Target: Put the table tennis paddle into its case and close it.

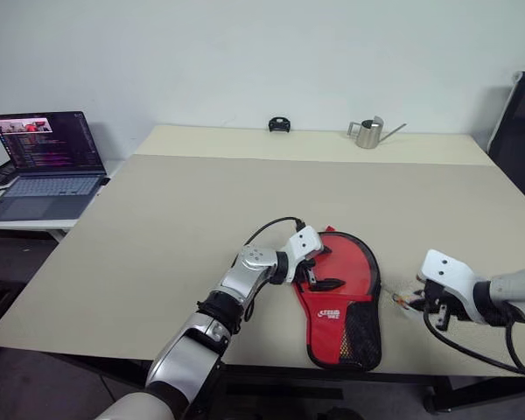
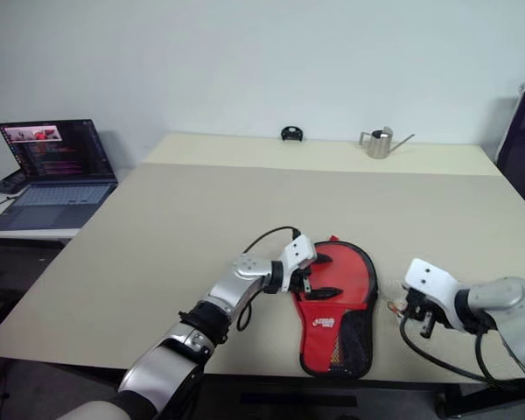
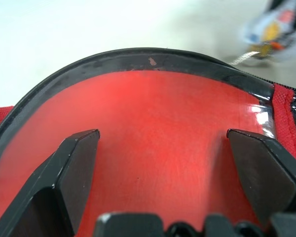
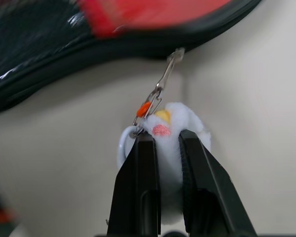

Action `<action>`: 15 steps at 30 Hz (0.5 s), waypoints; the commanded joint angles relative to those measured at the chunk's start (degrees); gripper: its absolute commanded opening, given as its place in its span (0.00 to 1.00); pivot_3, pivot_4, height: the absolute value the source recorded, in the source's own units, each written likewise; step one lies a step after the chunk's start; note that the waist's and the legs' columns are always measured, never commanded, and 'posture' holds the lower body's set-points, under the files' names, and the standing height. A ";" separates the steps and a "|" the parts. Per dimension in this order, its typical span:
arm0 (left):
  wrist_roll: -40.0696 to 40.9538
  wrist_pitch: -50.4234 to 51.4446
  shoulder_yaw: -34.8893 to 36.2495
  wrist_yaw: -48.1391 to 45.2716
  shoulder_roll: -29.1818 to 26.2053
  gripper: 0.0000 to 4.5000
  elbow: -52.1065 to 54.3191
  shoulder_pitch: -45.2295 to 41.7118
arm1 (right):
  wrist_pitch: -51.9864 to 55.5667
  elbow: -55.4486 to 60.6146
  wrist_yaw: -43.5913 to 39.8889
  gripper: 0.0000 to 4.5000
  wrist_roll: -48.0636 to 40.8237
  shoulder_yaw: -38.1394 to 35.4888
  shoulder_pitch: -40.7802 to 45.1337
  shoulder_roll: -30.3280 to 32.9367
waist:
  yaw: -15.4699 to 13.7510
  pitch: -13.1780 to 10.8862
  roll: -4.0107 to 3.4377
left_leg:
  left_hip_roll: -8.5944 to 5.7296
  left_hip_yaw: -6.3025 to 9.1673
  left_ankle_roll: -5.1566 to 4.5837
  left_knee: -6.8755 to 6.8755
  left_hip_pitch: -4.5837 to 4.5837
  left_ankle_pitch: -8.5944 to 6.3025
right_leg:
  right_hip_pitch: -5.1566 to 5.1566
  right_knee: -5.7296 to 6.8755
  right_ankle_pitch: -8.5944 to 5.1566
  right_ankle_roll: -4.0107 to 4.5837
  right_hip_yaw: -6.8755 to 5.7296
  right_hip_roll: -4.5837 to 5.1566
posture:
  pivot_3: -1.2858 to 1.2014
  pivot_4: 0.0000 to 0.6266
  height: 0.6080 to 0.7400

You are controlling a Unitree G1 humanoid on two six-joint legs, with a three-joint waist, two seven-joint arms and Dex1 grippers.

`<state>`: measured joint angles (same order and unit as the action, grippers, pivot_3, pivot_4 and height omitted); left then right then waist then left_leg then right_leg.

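The case (image 1: 341,297) lies flat near the table's front edge, red side up, with its white logo, black mesh pocket and black zipper edge showing. The table tennis paddle is hidden from view. My left gripper (image 1: 319,273) rests over the round part of the case, open, its fingers (image 3: 76,163) spread above the glossy red surface (image 3: 158,98). Just right of the case, my right gripper (image 4: 164,136) is shut on a small white plush charm (image 4: 180,118). A thin metal chain (image 4: 160,89) links the charm to the case's zipper edge.
The beige table (image 1: 201,201) carries a small metal watering can (image 1: 367,133) and a small black object (image 1: 279,124) at its far edge. An open laptop (image 1: 48,162) sits on a side desk to the left. A black flat panel stands at the right.
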<state>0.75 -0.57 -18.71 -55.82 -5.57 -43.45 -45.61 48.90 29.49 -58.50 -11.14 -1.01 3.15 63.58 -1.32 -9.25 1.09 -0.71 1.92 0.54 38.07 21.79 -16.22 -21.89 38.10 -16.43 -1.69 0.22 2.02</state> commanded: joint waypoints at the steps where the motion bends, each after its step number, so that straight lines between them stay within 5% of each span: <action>1: -4.16 1.69 -2.98 0.19 -0.32 1.00 -4.22 2.15 | -2.14 5.20 -5.00 0.03 -2.84 -3.83 -5.03 4.45 | -0.18 0.03 -0.06 | -0.01 0.09 0.00 0.00 -0.01 0.00 | 0.09 -0.08 0.00 0.00 -0.10 0.00 | 0.52 0.24 1.00; 15: -4.09 1.96 -3.12 0.37 0.03 1.00 -4.35 2.00 | -8.65 14.62 -8.56 0.03 -7.52 -5.42 -19.18 7.89 | -1.56 0.06 -0.04 | -0.70 1.02 -0.21 -0.01 0.12 -0.14 | 0.72 -0.65 -0.35 -0.44 -0.99 0.70 | 0.52 0.24 1.00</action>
<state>0.59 -0.58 -20.03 -56.77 -3.93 -43.48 -45.78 40.60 41.96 -64.46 -16.95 -8.61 -14.54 70.58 -2.88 -9.19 1.04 -1.41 2.95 0.32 38.07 21.91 -16.35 -21.17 37.44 -16.78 -2.13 -0.78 2.73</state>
